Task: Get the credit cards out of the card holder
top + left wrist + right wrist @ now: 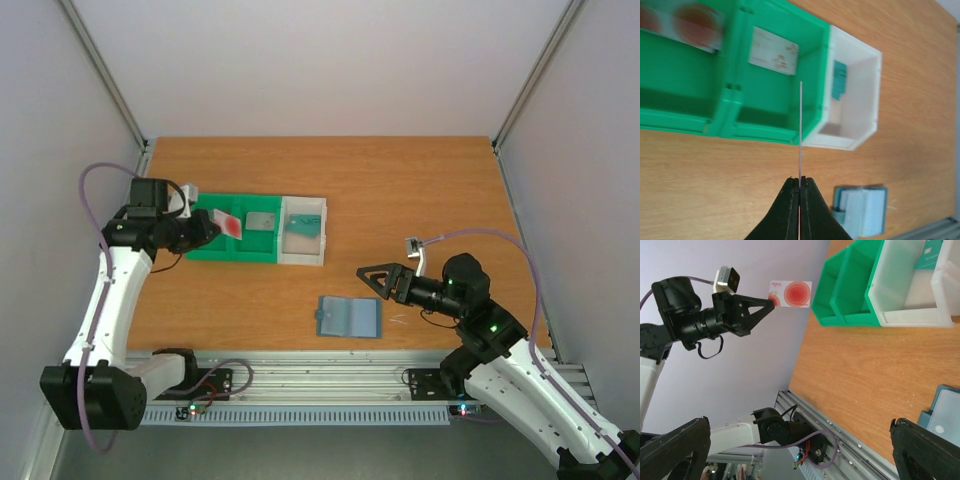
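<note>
My left gripper (213, 228) is shut on a pale credit card with a red round mark (229, 222) and holds it above the green tray (205, 253). In the left wrist view the card (800, 130) shows edge-on between the closed fingertips (792, 192). The right wrist view shows its face (790, 294). Two more pale cards (773, 50) lie in the green tray, and a teal card (839, 80) lies in the white tray (303, 256). The blue-grey card holder (349, 316) lies open on the table. My right gripper (368, 283) is open and empty, just right of and above the holder.
The green and white trays stand joined at the left middle of the wooden table (420, 200). Grey walls close the left, right and back. A metal rail (330, 385) runs along the near edge between the arm bases.
</note>
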Robot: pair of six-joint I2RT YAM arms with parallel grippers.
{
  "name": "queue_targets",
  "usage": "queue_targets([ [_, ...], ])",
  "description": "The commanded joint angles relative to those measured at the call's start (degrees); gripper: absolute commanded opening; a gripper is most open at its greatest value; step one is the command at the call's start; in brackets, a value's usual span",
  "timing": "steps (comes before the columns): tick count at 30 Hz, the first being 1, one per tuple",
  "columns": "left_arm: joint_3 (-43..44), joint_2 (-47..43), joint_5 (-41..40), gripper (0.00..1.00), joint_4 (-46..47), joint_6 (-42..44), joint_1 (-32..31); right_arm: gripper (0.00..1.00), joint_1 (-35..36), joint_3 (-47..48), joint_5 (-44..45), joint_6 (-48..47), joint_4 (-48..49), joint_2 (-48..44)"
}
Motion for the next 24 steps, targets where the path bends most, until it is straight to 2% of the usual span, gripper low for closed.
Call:
queue_targets([
  [1,2.80,2.83,-1.66,0.00,-1.68,5.41,5.27,0.98,0.35,1.87,-0.69,-1.08,-0.86,-0.61],
  [3,3.36,5.30,-4.23,0.00,-1.58,6.80,6.87,0.98,0.28,2.39,-1.78,-1.14,-0.76,-0.12],
  [8,5.01,12.56,-1.71,0.00,-0.58,9.07,10.51,0.98,0.32,3.50,-2.81,-1.65,-0.92,-0.53],
  [14,4.96,18.03,-4.01,0.00,4.04,6.40,10.64,0.98,0.31,3.93,-1.28,-2.73,-1.50,-0.77],
  [24,14.57,32.55,-6.04,0.00,4.94,6.82,10.57,0.98,0.29,3.08,-0.97,-1.52,2.68,-0.01],
])
